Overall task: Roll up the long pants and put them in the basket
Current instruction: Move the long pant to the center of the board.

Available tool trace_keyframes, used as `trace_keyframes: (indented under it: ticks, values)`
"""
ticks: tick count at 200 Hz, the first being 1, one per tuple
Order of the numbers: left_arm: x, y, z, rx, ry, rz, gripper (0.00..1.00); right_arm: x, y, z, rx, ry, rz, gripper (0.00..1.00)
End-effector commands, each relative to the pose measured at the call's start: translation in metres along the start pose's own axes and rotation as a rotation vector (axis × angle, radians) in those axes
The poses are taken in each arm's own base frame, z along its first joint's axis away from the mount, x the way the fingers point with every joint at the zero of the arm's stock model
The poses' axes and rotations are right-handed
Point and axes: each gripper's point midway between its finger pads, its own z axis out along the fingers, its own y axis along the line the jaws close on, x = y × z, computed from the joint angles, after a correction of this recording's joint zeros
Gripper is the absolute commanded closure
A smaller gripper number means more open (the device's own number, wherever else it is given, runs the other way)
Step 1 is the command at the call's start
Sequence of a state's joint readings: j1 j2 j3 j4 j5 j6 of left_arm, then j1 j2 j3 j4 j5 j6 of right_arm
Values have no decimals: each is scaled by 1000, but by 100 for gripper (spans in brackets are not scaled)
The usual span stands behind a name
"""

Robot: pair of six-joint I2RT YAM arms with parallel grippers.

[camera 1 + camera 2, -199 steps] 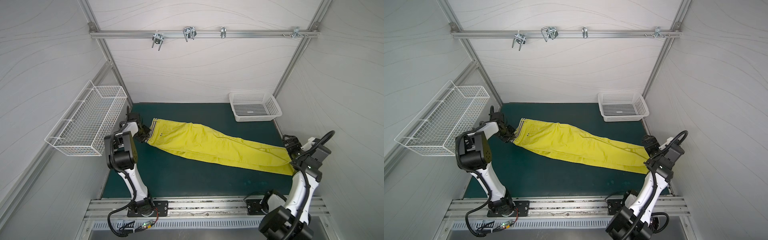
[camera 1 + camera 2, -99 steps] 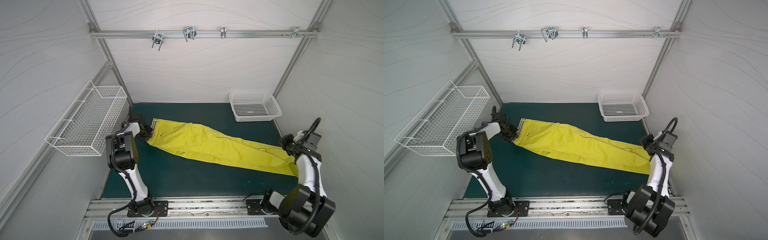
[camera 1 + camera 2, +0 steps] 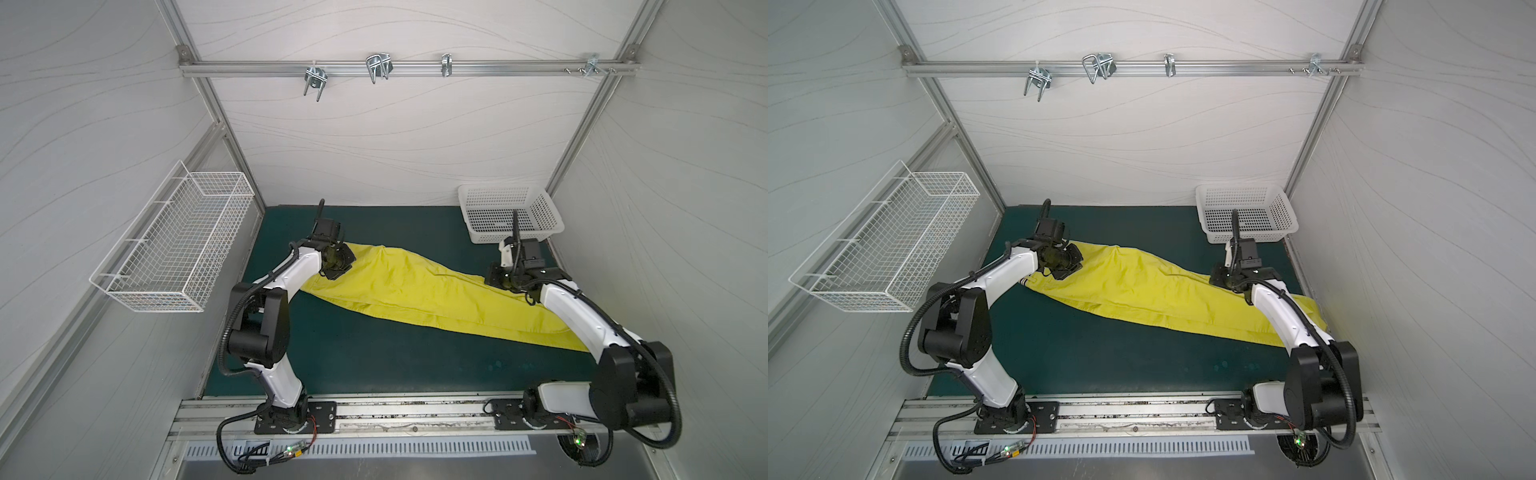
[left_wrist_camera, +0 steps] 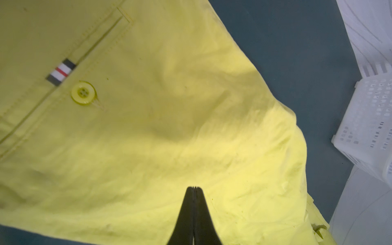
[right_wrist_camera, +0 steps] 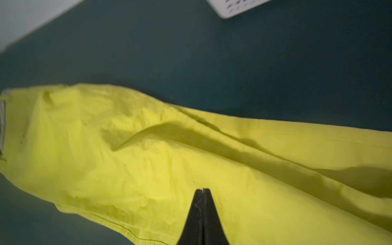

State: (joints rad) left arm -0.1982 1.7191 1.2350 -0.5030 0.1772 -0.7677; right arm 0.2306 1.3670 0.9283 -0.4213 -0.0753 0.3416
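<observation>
Yellow-green long pants (image 3: 415, 286) lie beneath closed left gripper (image 4: 193, 188) and right gripper (image 5: 203, 189).

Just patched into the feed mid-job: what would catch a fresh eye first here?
The bright yellow-green long pants lie stretched flat, unrolled, diagonally across the dark green mat. Both arms lean over them, the left gripper shut over the pocket end, the right gripper shut over the legs. A white basket sits at the mat's far right corner.

Pants (image 3: 415, 286) — thin matt cloth, creased; basket (image 3: 550, 214) — perforated white plastic.
</observation>
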Motion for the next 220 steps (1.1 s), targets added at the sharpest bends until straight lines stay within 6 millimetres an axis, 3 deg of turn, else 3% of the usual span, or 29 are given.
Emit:
trace_keyframes:
  ticks: [1,42,81,115,142,174,220]
  values:
    - [9,-2,15,-32,1,-43,100,14,7,20,56,123,-116,100]
    - [14,15,51,-132,47,-89,100,29,21,55,84,251,-230,100]
    - [8,34,76,-232,99,-98,100,45,16,77,103,330,-256,100]
    - [-19,65,88,-254,101,-192,100,55,16,90,114,384,-292,100]
    - [-49,85,95,-299,97,-208,100,41,22,91,107,347,-301,100]
    - [-77,77,109,-312,94,-165,100,47,31,102,106,420,-348,100]
    - [-110,60,127,-306,94,-113,100,87,73,107,63,514,-438,100]
